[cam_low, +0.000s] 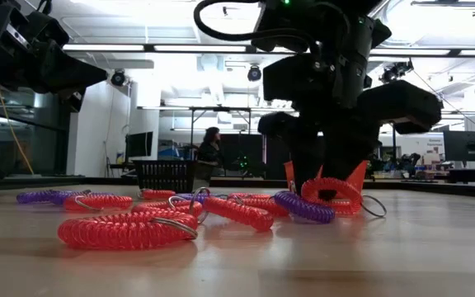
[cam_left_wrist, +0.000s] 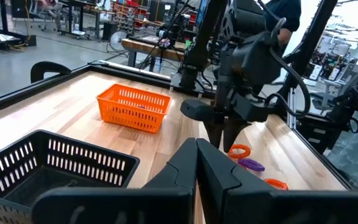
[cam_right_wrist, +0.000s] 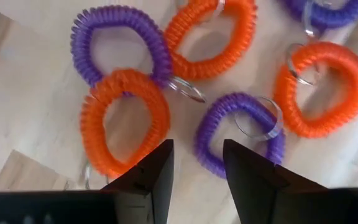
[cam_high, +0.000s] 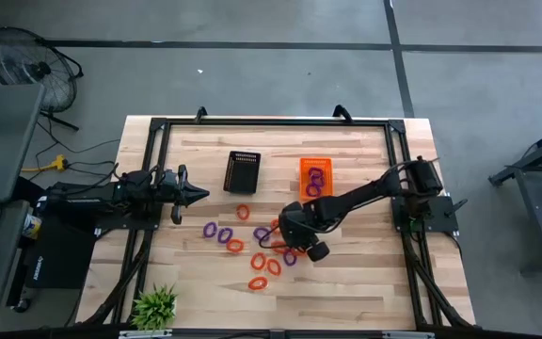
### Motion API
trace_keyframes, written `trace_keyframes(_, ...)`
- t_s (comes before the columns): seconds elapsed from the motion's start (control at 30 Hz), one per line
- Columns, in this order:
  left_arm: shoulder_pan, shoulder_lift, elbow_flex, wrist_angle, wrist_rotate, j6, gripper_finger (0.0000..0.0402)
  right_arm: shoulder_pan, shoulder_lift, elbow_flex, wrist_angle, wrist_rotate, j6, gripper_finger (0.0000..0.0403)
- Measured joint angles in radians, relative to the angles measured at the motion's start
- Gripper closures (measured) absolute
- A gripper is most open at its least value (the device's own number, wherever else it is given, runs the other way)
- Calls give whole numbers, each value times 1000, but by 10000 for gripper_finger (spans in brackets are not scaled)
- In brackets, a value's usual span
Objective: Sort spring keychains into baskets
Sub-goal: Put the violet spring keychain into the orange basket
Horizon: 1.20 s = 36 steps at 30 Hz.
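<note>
Right wrist view: the right tool [cam_right_wrist: 196,163] hangs with fingers spread over a purple keychain [cam_right_wrist: 238,134] on the tabletop [cam_right_wrist: 30,99], among orange ones (none gripped). High view shows loose keychains [cam_high: 252,247] scattered near the black basket [cam_high: 243,171] and orange basket [cam_high: 315,175], which holds purple ones. Left tool [cam_high: 196,195] waits pressed together beside the black basket.

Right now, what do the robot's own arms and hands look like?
Both arms are dark, nearly black, built of chunky jointed segments. The left hand ends in two tapering pointed fingers. The right hand has two flat, dark, blade-like fingers. A black cable loops beside the right arm. No markings are readable.
</note>
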Motion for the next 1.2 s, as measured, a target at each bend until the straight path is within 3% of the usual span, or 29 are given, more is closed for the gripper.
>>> trace_keyframes(0.6, 0, 0, 0, 0, 0, 0, 401, 0, 58, 5, 13, -3, 60, 274)
trace_keyframes(1.2, 0, 0, 0, 0, 0, 0, 401, -1, 56, 2, -8, 9, 199, 378)
